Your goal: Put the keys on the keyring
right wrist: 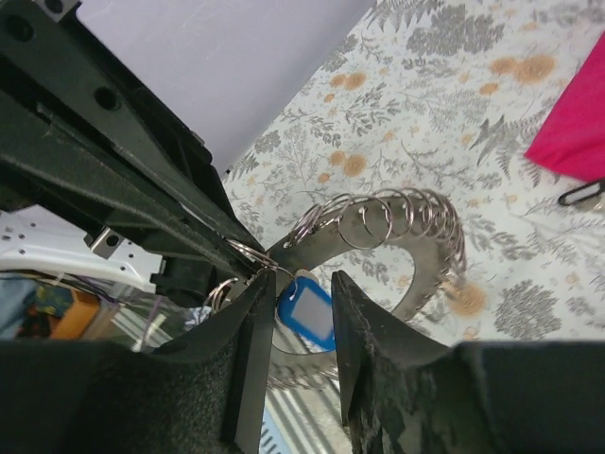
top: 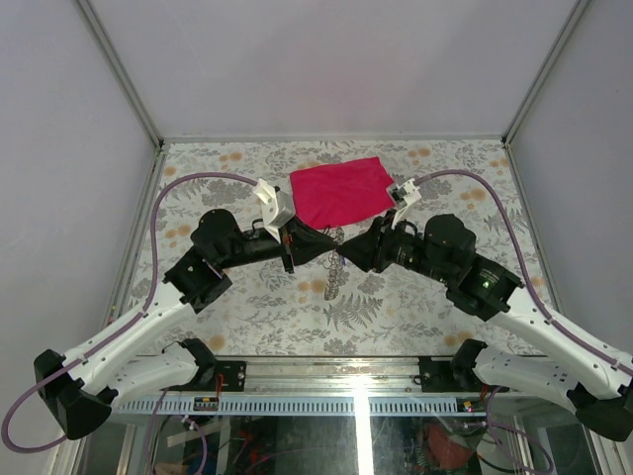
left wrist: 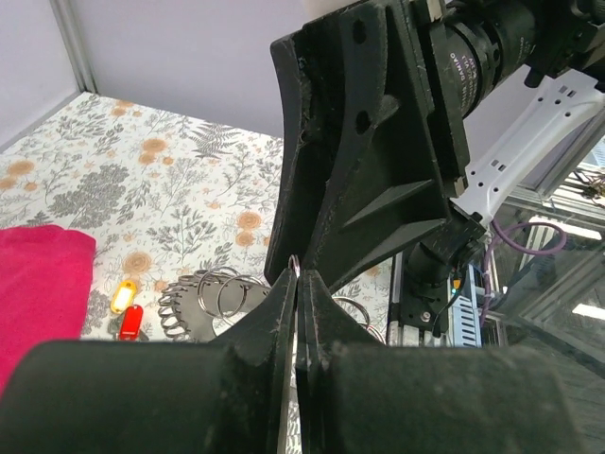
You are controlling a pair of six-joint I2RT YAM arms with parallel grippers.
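My left gripper [left wrist: 297,284] is shut on the edge of a thin silver keyring [left wrist: 296,268], held above the table's middle. In the right wrist view the keyring [right wrist: 248,253] sticks out of the left fingers [right wrist: 142,203]. A blue key tag [right wrist: 307,312] hangs by a small ring at the keyring, between the fingers of my right gripper [right wrist: 301,293], which is open around it. In the top view the left gripper [top: 329,240] and the right gripper [top: 349,243] meet tip to tip. A yellow tag [left wrist: 123,297] and a red tag [left wrist: 130,322] lie on the table.
A dark curved holder [right wrist: 416,284] strung with several silver rings hangs above the floral table under the grippers; it also shows in the top view [top: 334,279]. A red cloth [top: 341,192] lies behind. A black clip [right wrist: 581,194] lies by the cloth's edge.
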